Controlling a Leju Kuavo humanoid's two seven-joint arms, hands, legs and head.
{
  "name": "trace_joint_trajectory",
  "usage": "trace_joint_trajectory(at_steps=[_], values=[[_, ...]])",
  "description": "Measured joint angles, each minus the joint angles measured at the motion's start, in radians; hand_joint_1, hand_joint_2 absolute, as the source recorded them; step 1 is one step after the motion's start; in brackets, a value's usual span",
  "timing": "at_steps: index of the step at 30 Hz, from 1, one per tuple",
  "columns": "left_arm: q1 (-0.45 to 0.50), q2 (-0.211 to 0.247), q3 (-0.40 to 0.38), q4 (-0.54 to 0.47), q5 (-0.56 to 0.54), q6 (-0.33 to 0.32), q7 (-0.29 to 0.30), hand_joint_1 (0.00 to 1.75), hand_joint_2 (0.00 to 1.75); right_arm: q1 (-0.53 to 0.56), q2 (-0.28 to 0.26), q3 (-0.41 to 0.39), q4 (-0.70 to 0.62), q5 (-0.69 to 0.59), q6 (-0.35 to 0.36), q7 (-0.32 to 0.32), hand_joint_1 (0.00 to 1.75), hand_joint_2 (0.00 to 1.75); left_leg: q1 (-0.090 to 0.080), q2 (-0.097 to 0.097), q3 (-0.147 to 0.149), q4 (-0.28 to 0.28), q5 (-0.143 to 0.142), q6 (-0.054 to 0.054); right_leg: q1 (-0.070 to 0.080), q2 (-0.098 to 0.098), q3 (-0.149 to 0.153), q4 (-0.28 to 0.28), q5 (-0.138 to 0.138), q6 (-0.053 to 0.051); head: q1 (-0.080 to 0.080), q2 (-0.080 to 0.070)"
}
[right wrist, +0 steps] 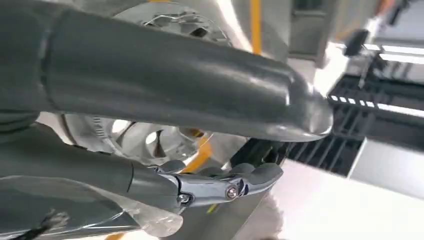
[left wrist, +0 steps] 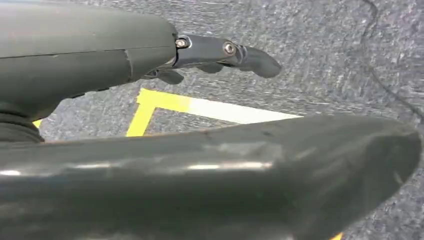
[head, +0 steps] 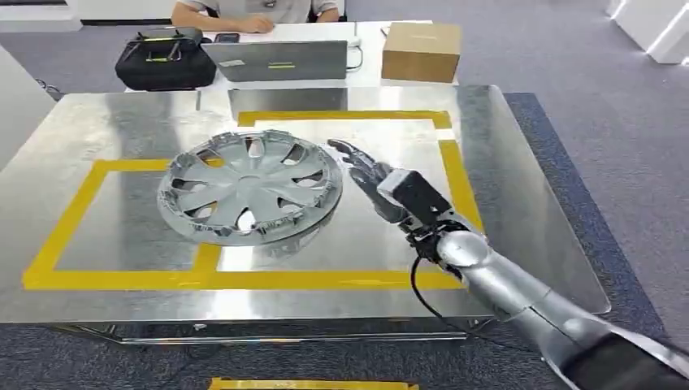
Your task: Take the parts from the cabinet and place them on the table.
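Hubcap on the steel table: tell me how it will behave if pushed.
The hubcap lies flat, so it probably slides instead of rolling. The table looks polished, so it may skate easily. Thin spokes suggest it is light and slightly flexible.

The right hand (head: 367, 175) hangs over the tabletop (head: 520, 203), fingers apart and holding nothing; the hubcap (head: 248, 187) lies flat on the tabletop just left of the hand, apart from its fingertips; tape lines (head: 459, 175) run on the tabletop under and beyond the hand; farther beyond it, on a second table past the tabletop's far edge, stand a laptop (head: 276, 58), a bag (head: 166, 58) left of that, and a box (head: 421, 50) to the right; a person (head: 252, 12) sits behind the laptop; the left hand (left wrist: 220, 52) hangs above the floor (left wrist: 325, 60).
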Motion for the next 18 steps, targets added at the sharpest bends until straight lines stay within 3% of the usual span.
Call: trace_joint_trajectory(at_steps=[1,2,5,7,10,11,12,13,14,16,17,18], values=[[-0.002,0.003,0.000,0.000,-0.001,-0.003,0.000,0.00,0.00,0.024,0.003,-0.025,-0.032,0.009,-0.007,-0.003,0.00,0.00,-0.005,0.000,0.031,-0.058,-0.009,0.009,-0.001,0.000,0.000,-0.001,0.001,0.002,0.002,0.000],[-0.003,0.004,0.000,0.000,-0.001,-0.005,0.000,0.00,0.00,0.045,0.003,-0.045,-0.057,0.012,-0.010,-0.007,0.00,0.00,-0.008,0.001,0.037,-0.076,-0.010,0.009,0.003,0.002,-0.006,0.003,0.001,0.006,0.002,0.000],[-0.002,0.004,0.000,0.000,-0.002,-0.013,-0.002,0.00,0.00,0.104,0.011,-0.089,-0.118,0.013,-0.013,-0.024,0.00,0.00,-0.015,0.000,0.033,-0.075,-0.008,0.017,-0.004,0.001,-0.004,-0.005,0.007,0.022,0.001,0.000],[-0.002,0.000,0.000,0.000,0.000,-0.017,-0.003,0.00,0.00,0.135,0.013,-0.115,-0.160,0.008,-0.018,-0.037,0.00,0.00,-0.005,0.003,0.042,-0.094,0.006,0.030,-0.004,0.006,-0.014,0.003,-0.007,0.034,0.002,0.000],[-0.004,0.002,0.000,0.000,0.000,-0.022,-0.006,0.00,0.00,0.159,0.018,-0.140,-0.191,0.006,-0.028,-0.050,0.00,0.00,-0.006,0.003,0.040,-0.094,0.008,0.036,-0.007,0.010,-0.093,0.182,-0.109,0.044,0.006,0.000],[-0.004,0.002,0.001,0.000,0.001,-0.024,-0.010,0.00,0.00,0.183,0.019,-0.147,-0.203,0.006,-0.031,-0.054,0.00,0.00,-0.007,0.003,0.039,-0.094,0.007,0.037,-0.008,0.010,-0.124,0.252,-0.134,0.048,0.007,0.000],[-0.003,0.002,0.003,0.000,0.002,-0.026,-0.013,0.00,0.00,0.206,0.019,-0.157,-0.221,0.008,-0.035,-0.057,0.00,0.00,-0.007,0.002,0.039,-0.093,0.007,0.038,-0.009,0.010,-0.135,0.277,-0.135,0.049,0.009,0.000],[-0.002,0.002,0.005,0.000,0.002,-0.027,-0.015,0.00,0.00,0.216,0.019,-0.161,-0.229,0.008,-0.036,-0.057,0.00,0.00,-0.008,0.001,0.039,-0.093,0.007,0.038,-0.009,0.010,-0.125,0.256,-0.115,0.048,0.009,0.000],[-0.001,0.002,0.005,0.000,0.002,-0.027,-0.015,0.00,0.00,0.218,0.019,-0.164,-0.235,0.009,-0.037,-0.058,0.00,0.00,-0.008,0.001,0.039,-0.092,0.007,0.037,-0.009,0.010,-0.094,0.196,-0.078,0.046,0.008,0.000],[-0.004,0.002,0.005,0.000,0.010,-0.032,-0.021,0.00,0.00,0.221,0.019,-0.170,-0.250,0.015,-0.042,-0.063,0.00,0.00,-0.008,0.001,0.040,-0.089,0.004,0.032,-0.009,0.010,-0.003,0.028,-0.005,0.040,0.009,0.000],[-0.005,0.001,0.006,0.000,0.013,-0.034,-0.023,0.00,0.00,0.222,0.019,-0.174,-0.258,0.020,-0.045,-0.067,0.00,0.00,-0.015,0.001,0.037,-0.085,0.001,0.027,-0.004,0.010,0.016,-0.005,-0.021,0.037,0.008,0.000],[-0.007,0.002,0.008,0.000,0.020,-0.037,-0.027,0.00,0.00,0.227,0.021,-0.178,-0.267,0.026,-0.052,-0.073,0.00,0.00,-0.015,0.002,0.033,-0.081,0.001,0.022,-0.007,0.013,0.023,-0.010,-0.019,0.028,0.006,0.000]])
